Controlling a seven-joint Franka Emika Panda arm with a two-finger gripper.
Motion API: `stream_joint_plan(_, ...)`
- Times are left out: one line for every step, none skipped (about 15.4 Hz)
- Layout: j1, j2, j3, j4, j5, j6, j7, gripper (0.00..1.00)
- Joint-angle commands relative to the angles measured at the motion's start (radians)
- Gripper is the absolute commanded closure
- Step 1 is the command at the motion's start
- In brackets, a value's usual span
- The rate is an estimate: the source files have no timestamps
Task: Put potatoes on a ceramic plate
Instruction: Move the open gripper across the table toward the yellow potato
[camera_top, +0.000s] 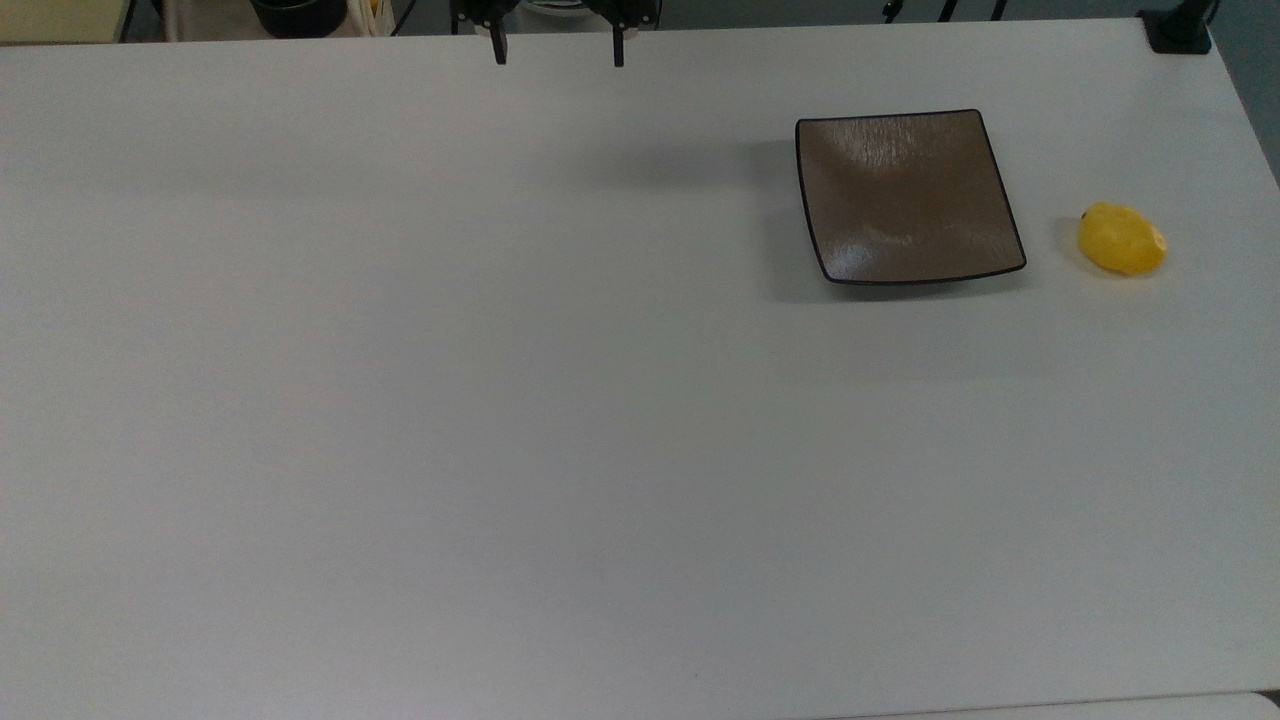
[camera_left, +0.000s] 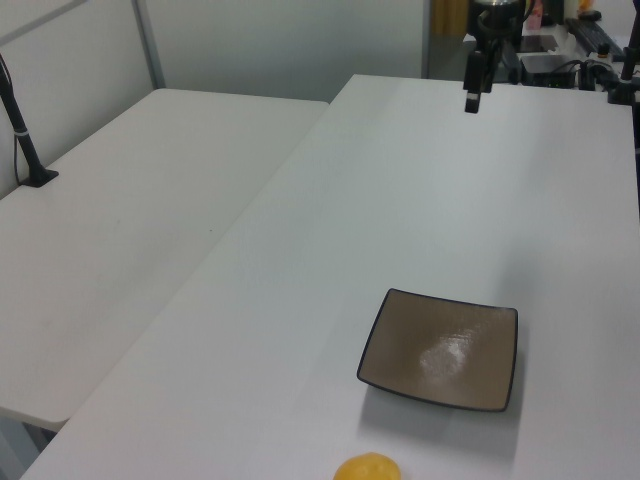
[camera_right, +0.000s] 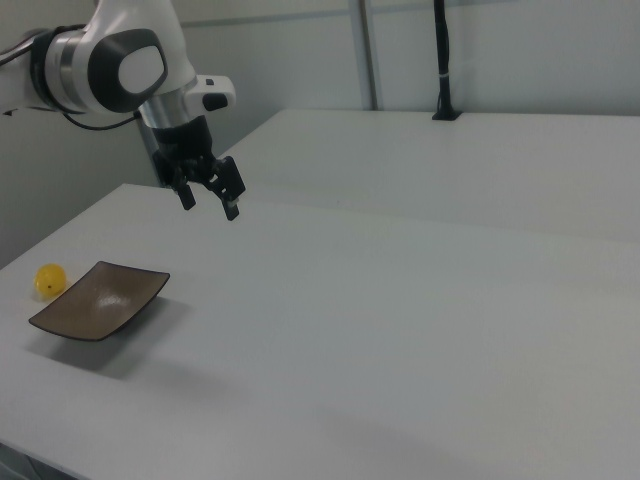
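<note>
The yellow potato (camera_top: 1122, 240) lies on the white table, just off the right side of the brown square plate (camera_top: 908, 197) in the top view. In the left view the potato (camera_left: 367, 468) sits at the bottom edge, nearer than the plate (camera_left: 440, 349); in the right view the potato (camera_right: 49, 281) shows behind the plate (camera_right: 100, 300). The plate holds nothing. My gripper (camera_top: 558, 52) hangs open above the table's far edge, well to the top view's left of the plate, with nothing between its fingers. It also shows in the left view (camera_left: 472, 95) and the right view (camera_right: 208, 201).
A second white table (camera_left: 120, 230) adjoins on the left view's left, with a black post (camera_left: 22, 130) on it. Cables and gear (camera_left: 565, 55) crowd the far end behind the arm. A black clamp (camera_top: 1178, 30) sits at the top view's far right corner.
</note>
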Motion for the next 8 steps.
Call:
stream_joint_plan(0.048,-0.009,0.014,-0.061,0.019,0.153,0.045,0.00)
stream_joint_plan(0.055,0.005,0.027,-0.054,0.022,0.157,0.046,0.00)
stream_joint_plan(0.078,0.018,0.040,-0.049,0.034,0.164,0.051,0.00)
stream_joint_plan(0.106,0.028,0.043,-0.042,0.045,0.182,0.058,0.00)
stream_joint_plan(0.124,0.040,0.047,-0.035,0.049,0.208,0.074,0.00)
stream_joint_plan(0.130,0.052,0.070,-0.032,0.049,0.222,0.097,0.00)
stream_joint_plan(0.130,0.063,0.107,-0.022,0.048,0.226,0.117,0.00)
stream_joint_plan(0.130,0.081,0.138,0.000,0.048,0.240,0.124,0.00)
